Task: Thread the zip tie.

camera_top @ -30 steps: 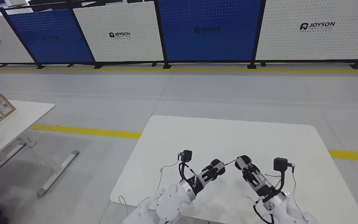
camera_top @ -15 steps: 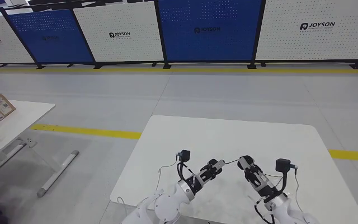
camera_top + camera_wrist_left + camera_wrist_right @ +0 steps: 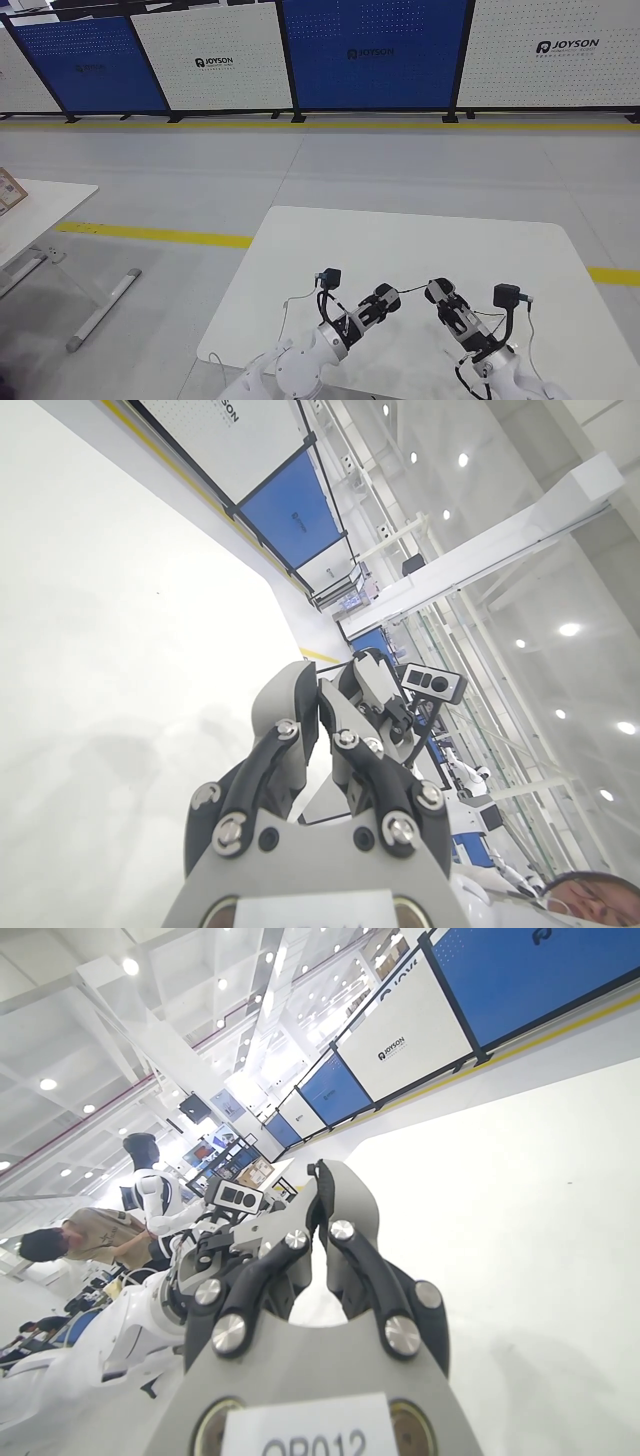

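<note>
Over the white table (image 3: 400, 240), my left gripper (image 3: 316, 680) and right gripper (image 3: 320, 1178) each pinch shut on the black zip tie (image 3: 412, 290) stretched between them. No loop is visible, so I judge it unthreaded.

White table (image 3: 400, 235), black zip tie (image 3: 412, 289), panels (image 3: 375, 60) — blue and white, dotted

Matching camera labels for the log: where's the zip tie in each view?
Top view: zip tie, a thin dark strand spanning between left gripper and right gripper.
Left wrist view: thin line running from left gripper toward right gripper.
Right wrist view: small dark end poking past right gripper's tip.
Shared landmark: white table.
</note>
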